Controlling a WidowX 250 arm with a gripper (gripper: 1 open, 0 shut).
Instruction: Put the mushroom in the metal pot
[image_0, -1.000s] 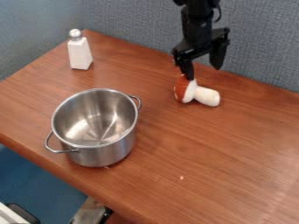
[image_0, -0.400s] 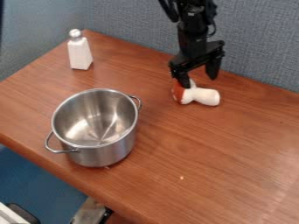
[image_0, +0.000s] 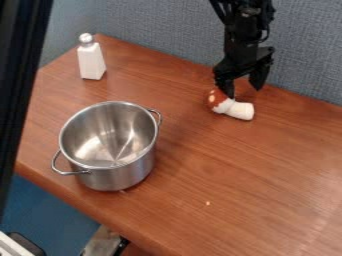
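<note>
blue-grey wall runs behind a brown wooden table (image_0: 267, 190), and a dark blurred edge cuts down the left side of the view. the mushroom (image_0: 229, 106) lies tipped on its side toward the far right of the table, red-brown cap to the left, cream stem pointing right, so its length runs across the tabletop rather than standing up. the gripper (image_0: 241, 88) hangs straight down just above it with its two dark fingers spread apart and nothing between them; that stance looks meant for straddling the toy from above. whether a fingertip already touches the cap cannot be told. the metal pot (image_0: 110, 146) sits well apart, nearer the front left, mouth up and empty, which leaves a clear drop-in from above once the toy is carried over. a white bottle (image_0: 90, 57) stands upright at the far left corner, out of the likely path. the grasp itself seems not yet made.
</note>
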